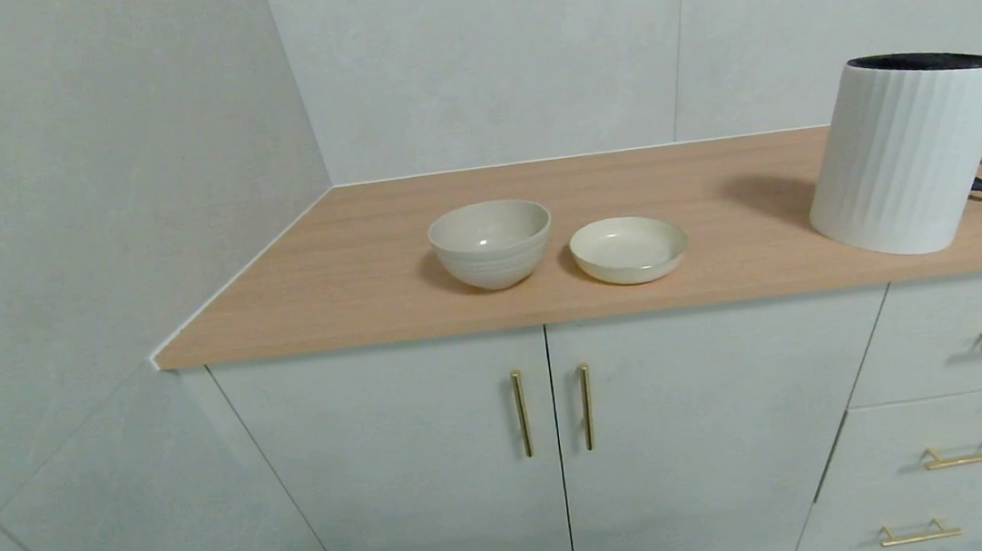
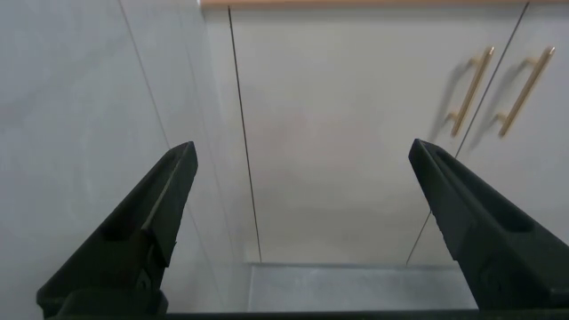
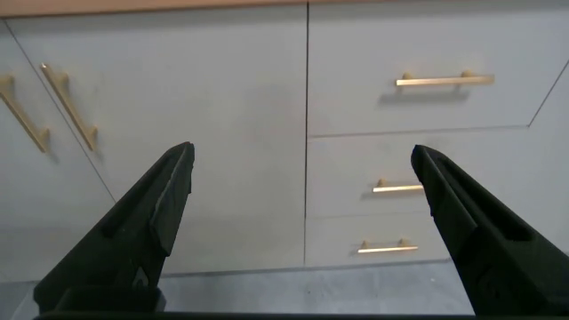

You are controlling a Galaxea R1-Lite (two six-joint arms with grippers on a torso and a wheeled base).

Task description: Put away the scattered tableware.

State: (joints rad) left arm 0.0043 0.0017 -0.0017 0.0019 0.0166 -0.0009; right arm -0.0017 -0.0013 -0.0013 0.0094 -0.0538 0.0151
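Deep beige ribbed bowl (image 1: 490,244): upright on the wooden countertop (image 1: 345,273), near its front edge. Shallow cream dish (image 1: 629,248): just beside the bowl, to its right, apart from it. White ribbed cylindrical container (image 1: 907,154): farther right on the countertop. Left gripper (image 2: 302,151): fingers spread wide, holding nothing, facing the white cabinet doors (image 2: 338,133). Right gripper (image 3: 301,153): fingers spread wide, holding nothing, facing the brass-handled drawers (image 3: 418,107).

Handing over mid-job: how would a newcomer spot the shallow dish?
On the wooden countertop, left of the tall white ribbed canister, two cream pieces sit near the front edge. The shallow dish is the one nearer the canister, low and wide, unlike the deeper bowl beside it.
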